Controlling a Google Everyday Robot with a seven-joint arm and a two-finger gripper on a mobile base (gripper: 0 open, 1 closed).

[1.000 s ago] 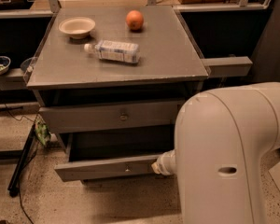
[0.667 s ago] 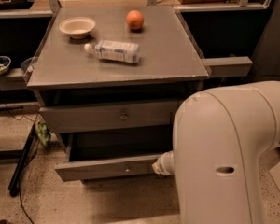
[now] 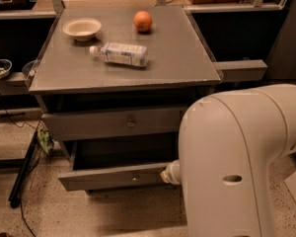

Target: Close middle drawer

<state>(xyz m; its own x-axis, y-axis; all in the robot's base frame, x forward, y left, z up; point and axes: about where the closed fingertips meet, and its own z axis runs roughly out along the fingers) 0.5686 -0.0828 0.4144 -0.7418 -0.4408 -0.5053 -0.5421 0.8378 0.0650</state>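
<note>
**A:** Where does the middle drawer [image 3: 101, 178] stand?

**B:** It is pulled well out of the cabinet. Its grey front panel sits forward of the top drawer [image 3: 98, 125] above it, and the dark cavity behind the panel is open to view. Nothing of the closing shows as done.

**A:** And the end effector?

**B:** It is mostly hidden behind the big white arm [image 3: 237, 162] filling the lower right. Only a pale nub of the end effector [image 3: 169, 173] pokes out at the arm's left edge, at the right-hand end of the drawer's front panel and seemingly touching it. I cannot tell whether it is wide or narrow.

**A:** So what's left?

**B:** The whole push, by my reading — the panel has to travel back until it is flush with the front above. The contact looks to be off to one side, not at the knob [image 3: 134, 177], so the drawer might skew or bind. The bowl [image 3: 82, 28], bottle [image 3: 121, 54] and orange [image 3: 143, 20] up on the surface [image 3: 182, 63] are well out of the way.
</note>
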